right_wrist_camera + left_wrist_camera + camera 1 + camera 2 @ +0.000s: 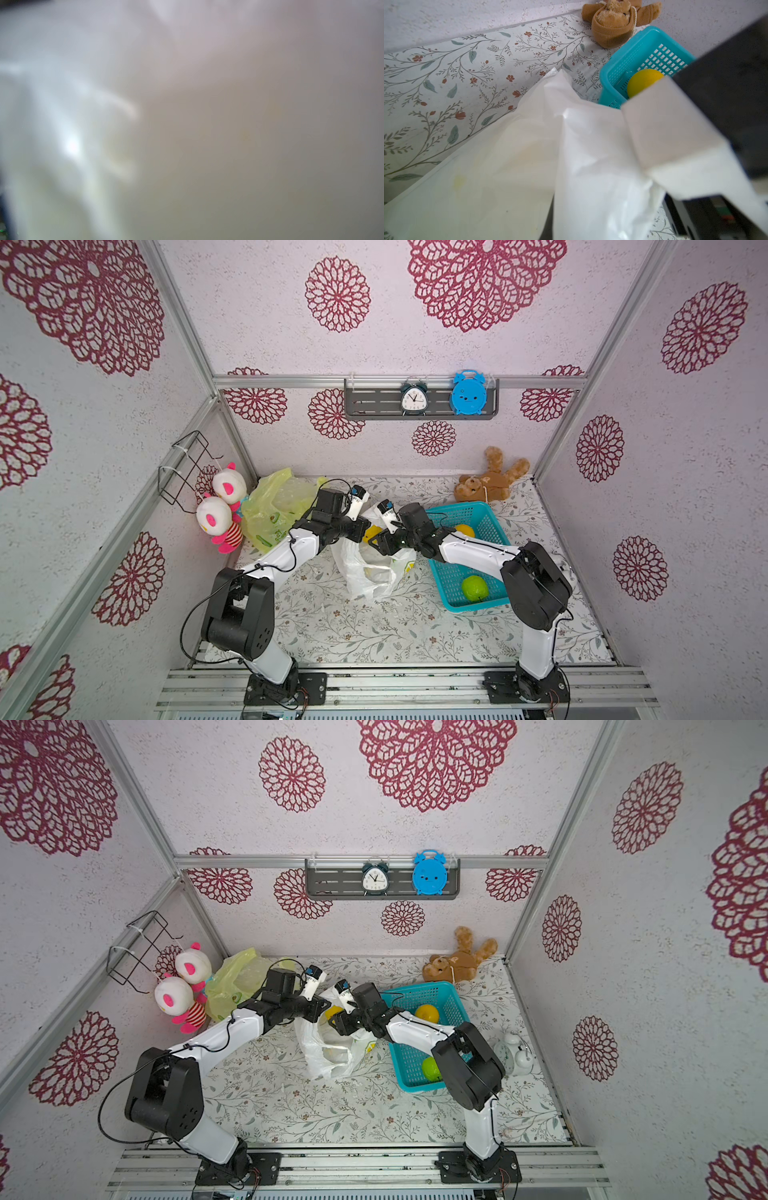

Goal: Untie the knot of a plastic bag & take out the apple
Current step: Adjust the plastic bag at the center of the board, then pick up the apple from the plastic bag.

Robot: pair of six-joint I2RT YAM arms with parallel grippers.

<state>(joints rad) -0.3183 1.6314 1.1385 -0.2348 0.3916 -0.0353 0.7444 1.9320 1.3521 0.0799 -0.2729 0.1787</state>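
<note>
A white plastic bag [370, 576] [328, 1056] lies mid-table with its mouth toward the back, held up between my two grippers. My left gripper [362, 531] [324, 1009] is shut on the bag's upper edge; bag film [591, 166] covers its jaws in the left wrist view. My right gripper [376, 542] [336, 1022] reaches into the bag's mouth from the right. White film [83, 124] blurs the whole right wrist view, so its jaws do not show. A yellow rounded thing [371, 533], which I take for the apple, peeks out between the grippers. No knot shows.
A teal basket [453, 605] right of the bag holds a green fruit [475, 588] and an orange-yellow fruit [464, 529]. A yellow-green bag [274, 506] and two plush dolls [220, 510] fill the back left. A teddy bear [490, 481] lies back right, a white clock [513, 1052] far right.
</note>
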